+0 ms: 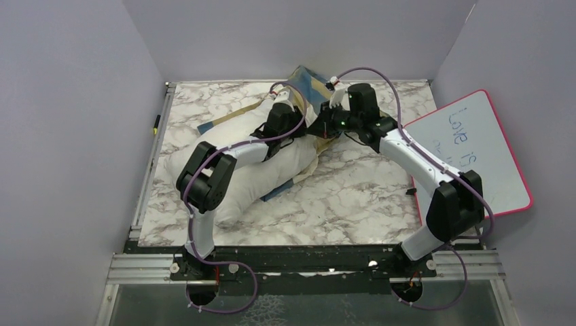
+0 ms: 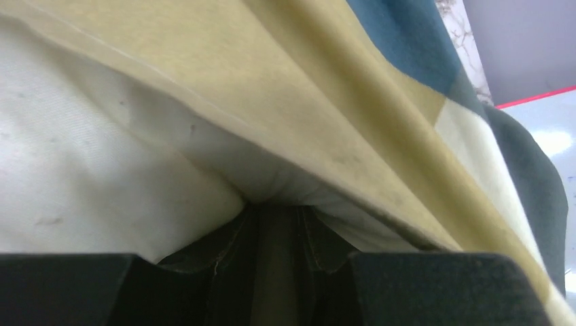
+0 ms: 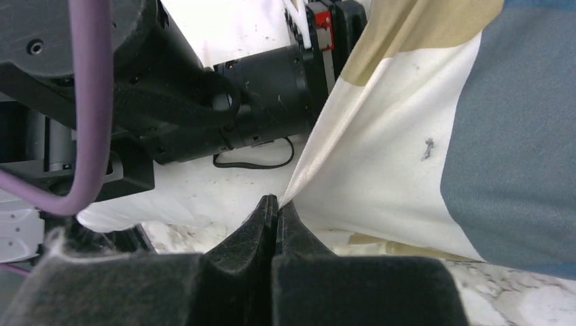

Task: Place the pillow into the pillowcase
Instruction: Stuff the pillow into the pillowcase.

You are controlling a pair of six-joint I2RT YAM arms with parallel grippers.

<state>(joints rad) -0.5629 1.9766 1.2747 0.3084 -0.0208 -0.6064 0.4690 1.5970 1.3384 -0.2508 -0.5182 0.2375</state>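
Note:
The off-white pillow lies slantwise on the table, and its far end goes under the blue, tan and cream pillowcase. My left gripper is at that end, at the mouth of the pillowcase. In the left wrist view the pillow puckers into my left gripper, which is shut on it, and the pillowcase lies over it. My right gripper is close beside it. In the right wrist view my right gripper is shut on a cream edge of the pillowcase, which pulls taut from the tips.
A pink-rimmed whiteboard leans at the right edge of the marble table. A dark marker lies along the table's left rim. Purple walls close in the left, back and right sides. The left arm passes close in front of my right gripper.

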